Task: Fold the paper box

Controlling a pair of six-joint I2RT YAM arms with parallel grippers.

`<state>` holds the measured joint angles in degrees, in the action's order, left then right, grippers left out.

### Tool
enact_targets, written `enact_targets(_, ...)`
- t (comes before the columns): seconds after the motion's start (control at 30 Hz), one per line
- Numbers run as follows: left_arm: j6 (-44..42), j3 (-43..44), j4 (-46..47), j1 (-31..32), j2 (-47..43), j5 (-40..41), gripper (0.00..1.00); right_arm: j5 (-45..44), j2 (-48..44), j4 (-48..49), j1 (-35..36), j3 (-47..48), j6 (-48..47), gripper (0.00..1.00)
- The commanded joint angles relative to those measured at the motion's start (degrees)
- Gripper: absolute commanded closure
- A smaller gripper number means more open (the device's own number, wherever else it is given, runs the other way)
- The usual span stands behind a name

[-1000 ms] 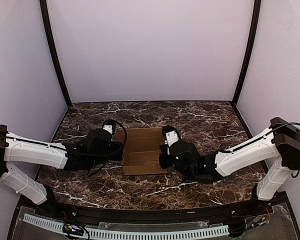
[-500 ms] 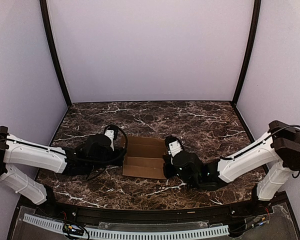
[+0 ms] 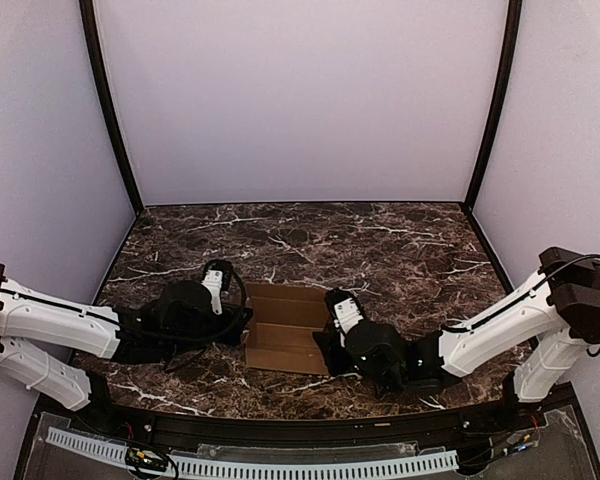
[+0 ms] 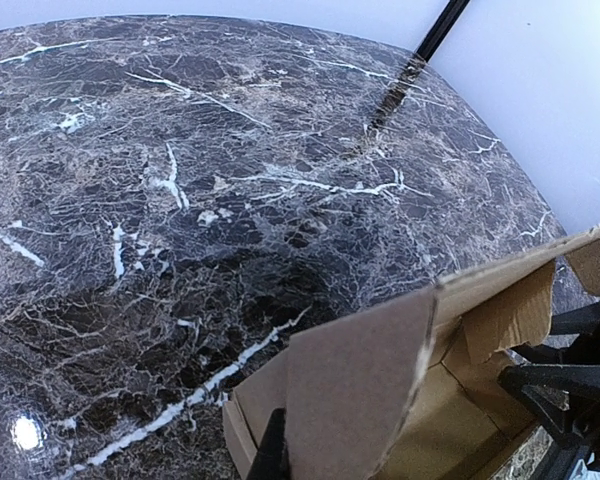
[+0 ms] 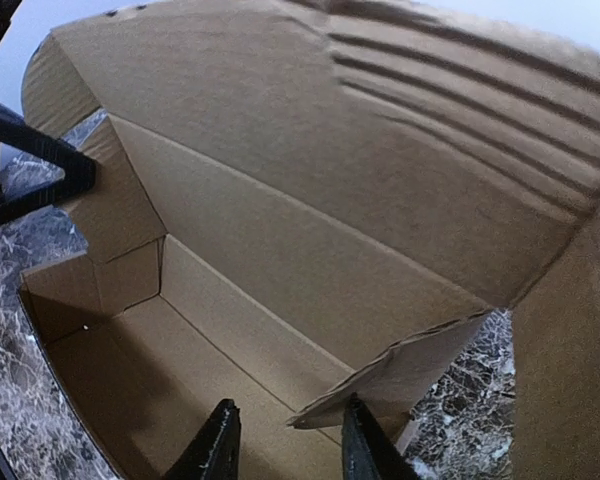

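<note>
One paper box [image 3: 285, 330], half-formed, sits on the table [image 3: 400, 250] between my two arms, towards the near edge. I judge it light, thin cardboard: stiff across the panels but easily creased, so it is best held at flaps beside the fold lines. My left gripper [image 3: 234, 306] has its jaws pressed together on the left flap. My right gripper [image 5: 287, 425] has its jaws parted around a flap edge. Nothing lies inside the box.
</note>
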<state>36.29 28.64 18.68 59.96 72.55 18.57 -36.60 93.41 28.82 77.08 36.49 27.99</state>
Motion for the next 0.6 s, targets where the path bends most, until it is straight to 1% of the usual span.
enact_targets(0.0, 0.8, -1.6, -2.6, 1.3, -1.2, -3.6, 0.99, 0.9, -2.8, -2.5, 0.8, -0.8, 0.6, 0.63)
enact_targets(0.27, 0.2, -1.2, -3.2, 2.2, -1.0, -1.4, 0.99, -0.7, -8.1, -8.3, 1.1, -2.5, 2.3, 0.55)
enact_targets(0.57, 0.4, -1.3, -4.6, 2.4, -1.4, 1.9, 0.99, -2.5, -14.6, -17.2, 2.3, -5.4, 6.5, 0.53)
